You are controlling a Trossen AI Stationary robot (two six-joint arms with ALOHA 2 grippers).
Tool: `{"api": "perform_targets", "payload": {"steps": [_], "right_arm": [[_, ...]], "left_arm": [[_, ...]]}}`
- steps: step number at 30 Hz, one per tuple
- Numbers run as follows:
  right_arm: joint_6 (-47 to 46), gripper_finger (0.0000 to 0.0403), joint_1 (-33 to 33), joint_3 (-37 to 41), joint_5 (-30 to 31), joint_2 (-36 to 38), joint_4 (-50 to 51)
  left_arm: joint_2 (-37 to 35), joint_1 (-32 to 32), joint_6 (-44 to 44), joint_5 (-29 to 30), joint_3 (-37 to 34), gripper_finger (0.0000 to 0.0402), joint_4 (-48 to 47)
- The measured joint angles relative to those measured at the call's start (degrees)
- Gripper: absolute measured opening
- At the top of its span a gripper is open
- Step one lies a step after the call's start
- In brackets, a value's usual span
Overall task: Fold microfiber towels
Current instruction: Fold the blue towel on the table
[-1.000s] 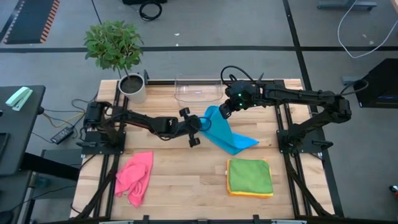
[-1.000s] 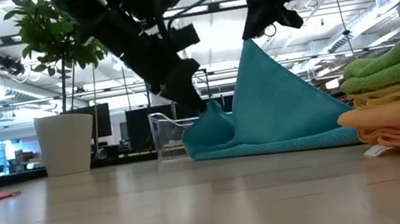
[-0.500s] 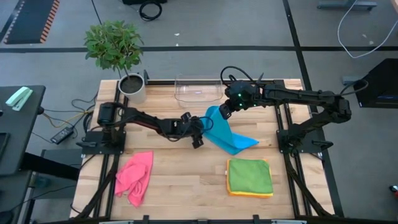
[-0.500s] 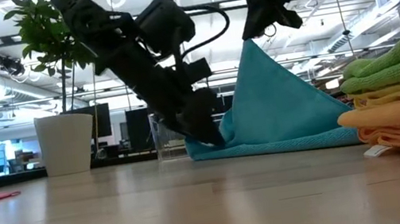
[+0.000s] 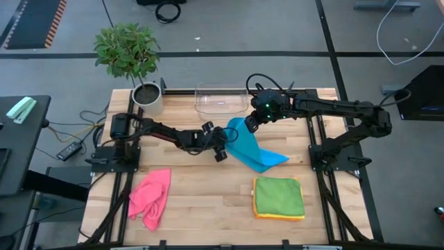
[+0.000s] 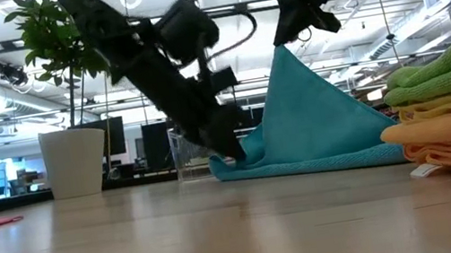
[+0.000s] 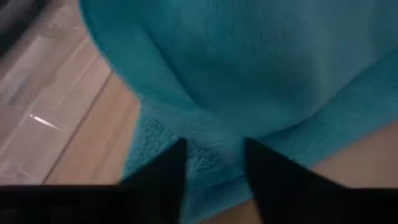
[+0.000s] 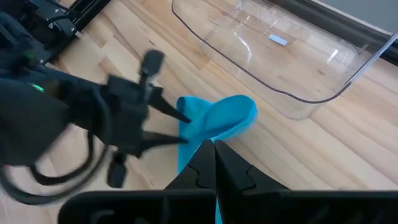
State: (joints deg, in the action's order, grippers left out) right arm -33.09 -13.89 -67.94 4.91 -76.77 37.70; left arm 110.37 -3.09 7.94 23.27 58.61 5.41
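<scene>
A blue towel (image 5: pixel 254 147) stands like a tent at the table's middle. Its top corner is raised under my shut right gripper (image 5: pixel 248 125), and its lower edge (image 6: pixel 322 164) lies on the wood. My left gripper (image 5: pixel 223 147) is down at the table by the towel's left edge. Its open fingers stand on either side of a bunched bit of that edge (image 7: pixel 214 155). A pink towel (image 5: pixel 149 198) lies crumpled at the near left. A green towel tops a folded stack (image 5: pixel 279 198) at the near right. My left gripper comes in slanting down from the table's left, with the towel's bunched left edge (image 7: pixel 214 168) between its fingers (image 7: pixel 168 177). I cannot tell whether the fingers touch the cloth. My right gripper pinches the towel's top corner (image 8: pixel 214 127) between its two fingers, slanting down from the far right. That corner is lifted clear. The cloth hangs below it in a slope, with the bottom edge on the table.
A clear plastic bin (image 5: pixel 220 99) stands at the far edge just behind the blue towel. A potted plant (image 5: pixel 148 97) is at the far left corner. Bare wood lies between the pink towel and the folded stack.
My left gripper has let go of a bunch of the blue towel that it held raised, and has gone down to the table at the towel's left edge. The bunch has dropped back onto the wood. The top corner has stayed up.
</scene>
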Motion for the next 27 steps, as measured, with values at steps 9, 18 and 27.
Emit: {"api": "perform_targets", "payload": {"steps": [9, 18, 27], "right_arm": [[0.31, 0.0000, -0.44, 0.00, -1.46, 0.40, 2.71], [10.82, 0.0000, 4.13, -14.31, -1.63, 2.90, 1.25], [27.04, 0.0000, 4.36, -31.16, 0.16, 1.80, 2.25]], "left_arm": [[-16.63, 2.75, 1.82, 5.23, 0.00, 0.0010, -9.35], [-43.52, 2.09, -0.78, 5.14, 0.00, 0.0007, -22.80], [-64.97, -3.38, -3.13, 2.09, 0.11, 0.0006, -21.99]]}}
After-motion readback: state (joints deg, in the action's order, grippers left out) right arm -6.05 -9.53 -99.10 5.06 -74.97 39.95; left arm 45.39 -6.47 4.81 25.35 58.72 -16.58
